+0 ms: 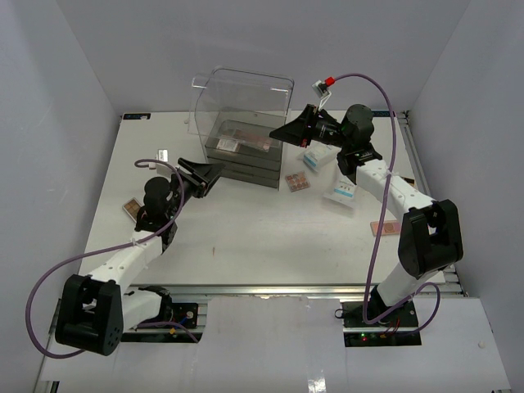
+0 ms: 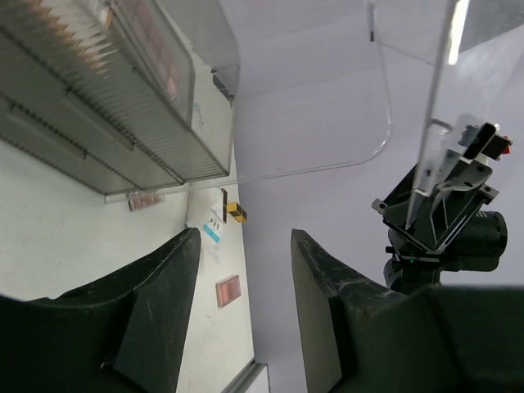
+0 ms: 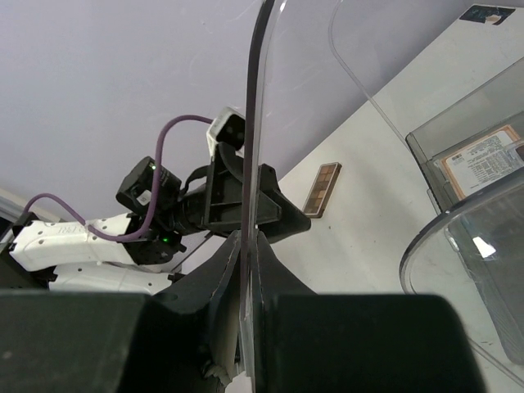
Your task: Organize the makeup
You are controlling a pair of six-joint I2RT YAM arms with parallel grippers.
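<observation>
Here, the right tool (image 3: 244, 246) is pressed tight on the thin edge of the clear box (image 1: 246, 90), pinching its raised lid. The left tool (image 2: 241, 270) is partly open with nothing in it. It points at the front left of that box, close to the dark drawers (image 1: 243, 168). Some makeup lies on top of the drawers, inside the clear walls. More makeup lies on the white tabletop (image 1: 246, 237): a square palette (image 1: 297, 182) just right of the drawers, a white-and-blue packet (image 1: 314, 160) partly under the right arm, a second packet (image 1: 340, 192) near it, a pink palette (image 1: 385, 227) by the right edge, and a brown palette (image 1: 131, 207) far off on the left side.
</observation>
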